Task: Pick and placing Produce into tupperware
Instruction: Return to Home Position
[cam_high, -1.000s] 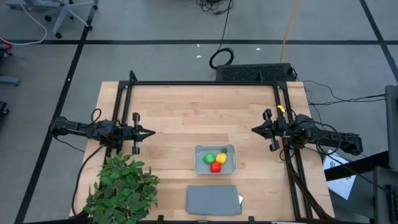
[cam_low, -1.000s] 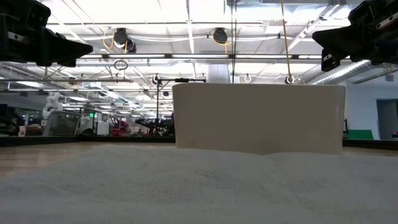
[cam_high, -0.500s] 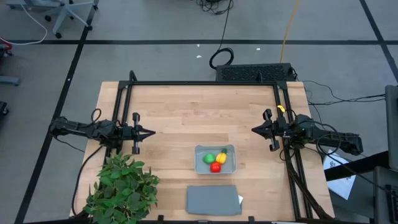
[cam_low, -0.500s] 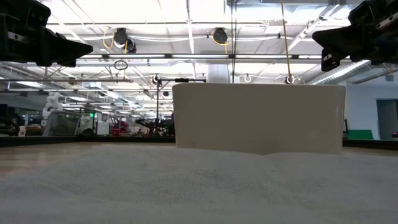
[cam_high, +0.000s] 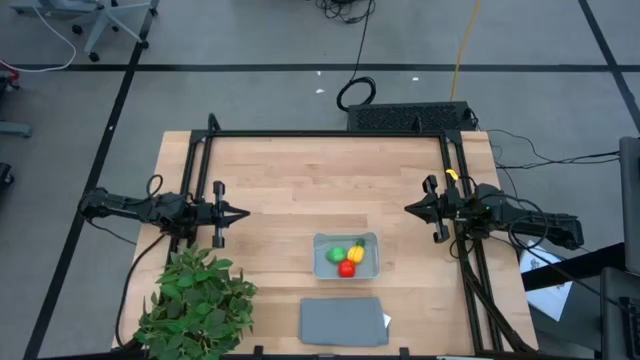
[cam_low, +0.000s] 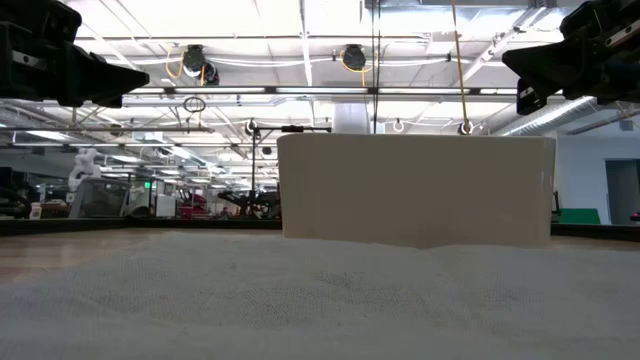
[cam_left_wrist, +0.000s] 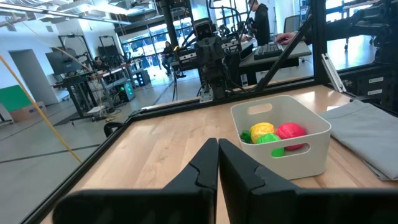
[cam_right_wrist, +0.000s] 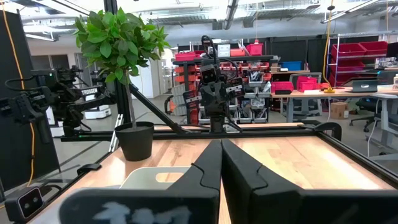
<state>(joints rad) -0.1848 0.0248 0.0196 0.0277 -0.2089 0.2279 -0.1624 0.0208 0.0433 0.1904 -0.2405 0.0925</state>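
The pale tupperware (cam_high: 346, 256) stands on the table near its front middle. Inside it lie the red round fruit (cam_high: 346, 268), the yellow one (cam_high: 356, 251) and the green one (cam_high: 336, 255). In the left wrist view the container (cam_left_wrist: 283, 140) shows the same three pieces. My left gripper (cam_high: 243, 212) is shut and empty, raised at the table's left side. My right gripper (cam_high: 409, 208) is shut and empty, raised at the right side. In the low view the container (cam_low: 415, 190) stands in the middle.
A folded grey cloth (cam_high: 343, 320) lies at the table's near edge, in front of the container. A leafy green plant (cam_high: 197, 300) in a black pot stands at the near left corner. A black frame (cam_high: 330, 133) runs around the table.
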